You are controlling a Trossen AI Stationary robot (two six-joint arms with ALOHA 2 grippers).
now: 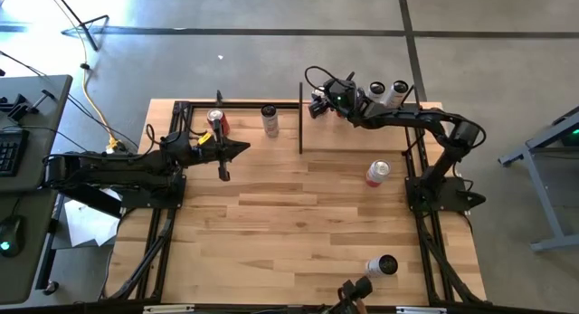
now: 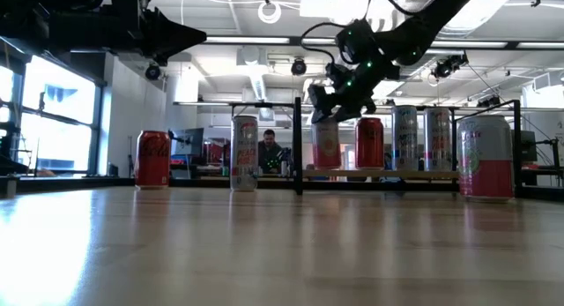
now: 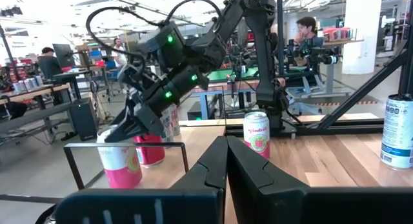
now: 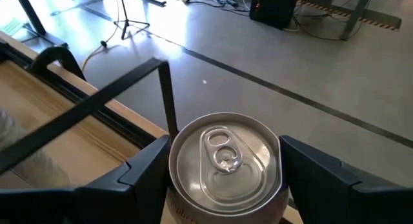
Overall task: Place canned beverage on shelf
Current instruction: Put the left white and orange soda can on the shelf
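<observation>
Aluminium fills the right wrist view: the round, ridged lid of a pale pink can (image 4: 224,164), pull tab flat in its centre, sits squarely between the right pincer's (image 4: 224,179) two dark, blocky fingers (image 4: 142,175). Those fingers are spread wide, one on either flank of the can's rim, and whether they actually press on the metal cannot be told. From the low view the right pincer (image 2: 324,101) hangs directly over that can (image 2: 325,145), which stands upright on the shelf (image 2: 414,175), a low, flat plank of light wood. Just beyond the pincer along the plank stands a red can (image 2: 369,143), then two taller silver ones (image 2: 405,138). On the pincer's other side a thin black upright plate (image 1: 300,117) closes off the shelf's end, and past it, on the bare planked table (image 1: 289,223), stand a white can (image 1: 270,119) and a red can (image 1: 216,124). Left pincer (image 1: 223,172), a dark wedge with its fingers pressed together and holding nothing, hovers over the table just beside that red can, well apart from the shelf. Nearer the right arm's base stands a pink-and-white can (image 1: 377,173); another stands upright by the table's edge (image 1: 381,266).
</observation>
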